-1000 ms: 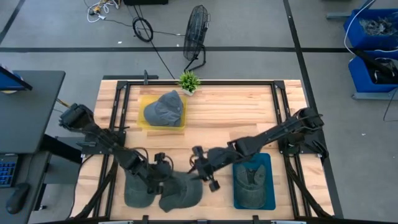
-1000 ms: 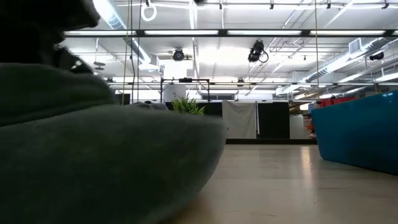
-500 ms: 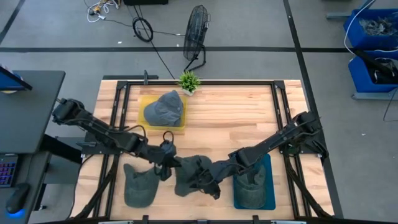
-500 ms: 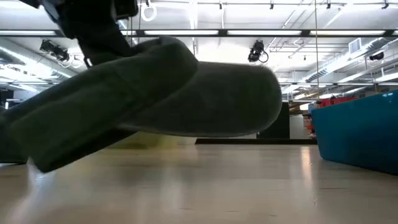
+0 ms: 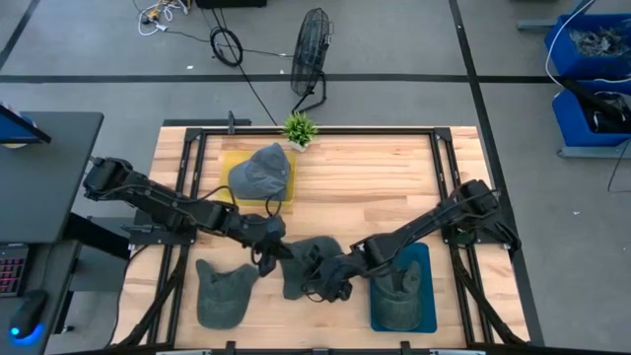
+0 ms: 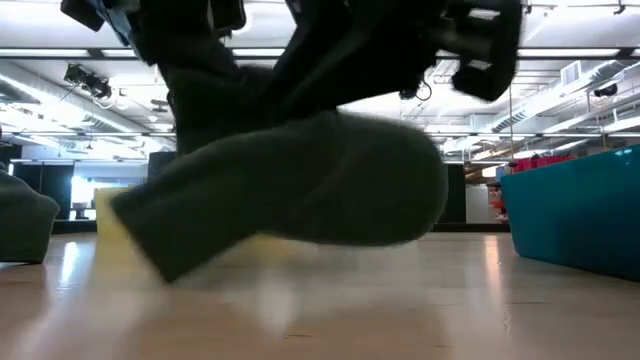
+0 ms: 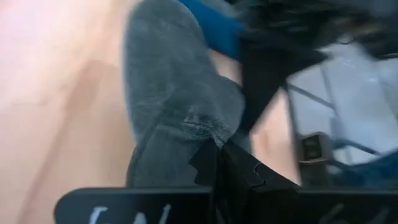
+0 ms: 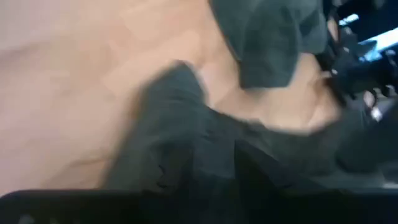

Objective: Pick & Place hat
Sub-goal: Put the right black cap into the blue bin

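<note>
A dark grey hat (image 5: 308,258) hangs between my two grippers over the near middle of the table. In the low view the hat (image 6: 300,190) sags just above the wood. My left gripper (image 5: 274,247) is shut on its left side and my right gripper (image 5: 325,281) is part open at its near right side. A second dark hat (image 5: 222,291) lies flat on the table near the left corner. A grey-blue hat (image 5: 261,173) sits on a yellow tray (image 5: 229,197). Another hat (image 5: 402,291) lies in a blue bin (image 5: 431,286). My left gripper pinches an edge of the hat's cloth (image 7: 208,134) between its two shut fingers, coming in from the table's left. The hat hangs slack beyond and below the fingers, off the table. My right gripper is part open at the hat's cloth (image 8: 180,143), coming from the table's right; blur hides which part it is at. The hat sags below it.
A small green plant (image 5: 299,128) stands at the far edge beside the yellow tray. The blue bin's wall (image 6: 580,210) rises at the right in the low view. Bare wood lies across the far right of the table.
My left gripper has taken the hat from beside the other hat at the near left and lifted it clear of the table. It has carried it toward the right and a little toward the far edge. The second hat has stayed where it was.
</note>
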Motion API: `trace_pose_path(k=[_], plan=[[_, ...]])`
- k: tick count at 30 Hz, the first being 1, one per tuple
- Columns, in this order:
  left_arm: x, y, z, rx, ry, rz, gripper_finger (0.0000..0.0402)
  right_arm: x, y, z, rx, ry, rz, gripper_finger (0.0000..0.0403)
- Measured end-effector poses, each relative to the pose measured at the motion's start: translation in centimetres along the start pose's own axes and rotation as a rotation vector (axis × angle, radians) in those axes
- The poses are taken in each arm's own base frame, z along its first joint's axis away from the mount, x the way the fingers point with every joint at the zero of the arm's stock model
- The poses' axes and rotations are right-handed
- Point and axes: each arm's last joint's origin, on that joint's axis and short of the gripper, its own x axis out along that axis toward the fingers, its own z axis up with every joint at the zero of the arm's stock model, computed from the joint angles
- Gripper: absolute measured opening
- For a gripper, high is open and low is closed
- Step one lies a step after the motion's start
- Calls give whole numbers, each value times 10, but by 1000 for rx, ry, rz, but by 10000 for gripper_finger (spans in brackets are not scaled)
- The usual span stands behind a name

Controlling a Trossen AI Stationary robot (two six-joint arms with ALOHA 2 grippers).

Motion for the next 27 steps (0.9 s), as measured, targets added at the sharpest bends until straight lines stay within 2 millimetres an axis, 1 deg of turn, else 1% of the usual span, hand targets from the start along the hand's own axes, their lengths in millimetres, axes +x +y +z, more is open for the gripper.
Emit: trace_pose_path(k=[3, 8, 13, 19, 24, 27], plan=[[0, -2, 0, -1, 12, -45, 11, 1, -2, -4, -31, 27, -1, 118], [0, 2, -3, -1, 53, -22, 15, 0, 1, -4, -94, 40, 16, 118], [-1, 8, -6, 5, 105, 19, 11, -2, 11, 0, -233, 51, 49, 118], [-1, 12, -4, 29, 102, 32, 16, -4, 19, -7, -375, 151, 96, 118], [-1, 16, -1, 23, 90, 43, 10, -4, 15, -5, -540, 180, 32, 118], [-1, 17, -1, 21, 89, 47, 14, -3, 12, -1, -575, 142, -4, 118]])
